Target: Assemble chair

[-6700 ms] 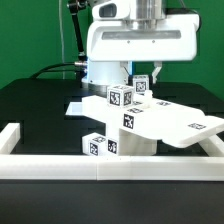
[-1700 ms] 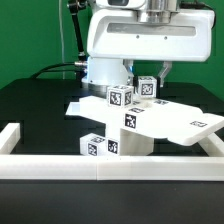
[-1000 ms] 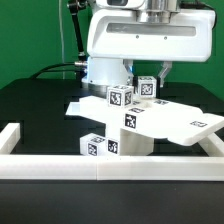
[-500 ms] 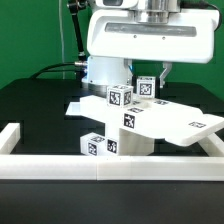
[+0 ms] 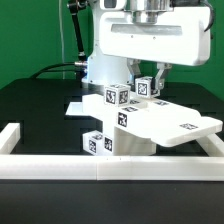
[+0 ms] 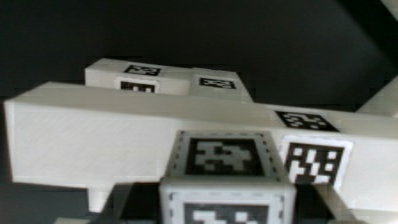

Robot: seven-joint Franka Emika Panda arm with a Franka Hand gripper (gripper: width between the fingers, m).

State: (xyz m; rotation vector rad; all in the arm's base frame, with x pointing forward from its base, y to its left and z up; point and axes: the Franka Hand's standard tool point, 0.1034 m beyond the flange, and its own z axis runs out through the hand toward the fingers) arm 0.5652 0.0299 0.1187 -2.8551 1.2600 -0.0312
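Observation:
The chair stands mid-table in the exterior view as a partly joined white structure. It has a wide tagged slab on a blocky base, a tagged cube on top and another tagged cube low at the front. My gripper hangs over its back and is shut on a small tagged block that sits on the slab. In the wrist view that block fills the space between my dark fingers, with the slab beyond it.
A long plain white border rail runs along the front, with side rails at the exterior view's left and right. A thin flat white piece lies on the black table behind the chair. The robot's white base stands at the back.
The arm's white hand has shifted toward the exterior view's right. The chair structure has turned with it: the slab's far tip sits lower and the top cube sits further left.

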